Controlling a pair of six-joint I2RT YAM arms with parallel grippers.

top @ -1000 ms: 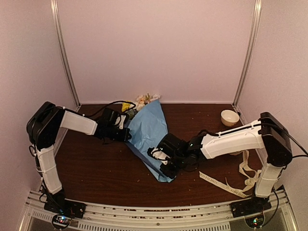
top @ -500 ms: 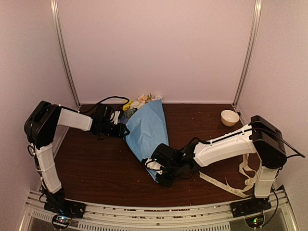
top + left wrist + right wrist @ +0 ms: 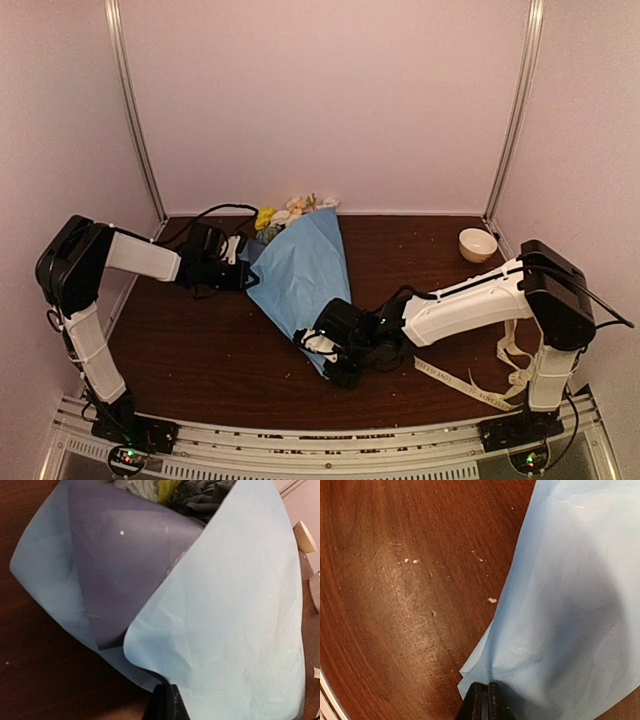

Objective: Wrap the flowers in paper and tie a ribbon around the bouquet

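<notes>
While both arms work the sheet, overhead view: the paper (image 3: 305,265) lies as a loose blue cone, and the flowers (image 3: 293,208) poke out of its wide far end.
Left gripper (image 3: 243,258): at the paper's left edge, close to the blooms, jaws pressed together on that edge.
Right gripper (image 3: 318,348): down at the paper's narrow near tip, jaws closed on it.
Ribbon (image 3: 470,385): loose on the table (image 3: 200,340), well to the right of the paper, nobody touching it.
Bowl (image 3: 477,244): far right of the paper, out of play.
Left wrist view: the closed fingertips grip the fold of a light blue flap of paper (image 3: 225,610). Beyond it the dark inner face gapes open, with the flowers (image 3: 172,490) tucked at the top.
Right wrist view: the closed tips nip just the corner of the paper (image 3: 570,580), with bare table (image 3: 395,580) and a few crumbs to its left.
Step in hand: wrapping, I'd say. The cone is formed but not closed, and tying has not begun.
Next move calls for: bringing the left flap over the dark face while the tip stays pinned, then fetching the ribbon.
Only overhead shows: the ribbon and both arms together.
Only the left wrist shows: the open gap in the wrap.
Only the right wrist shows: how little corner is gripped, so it could slip.
</notes>
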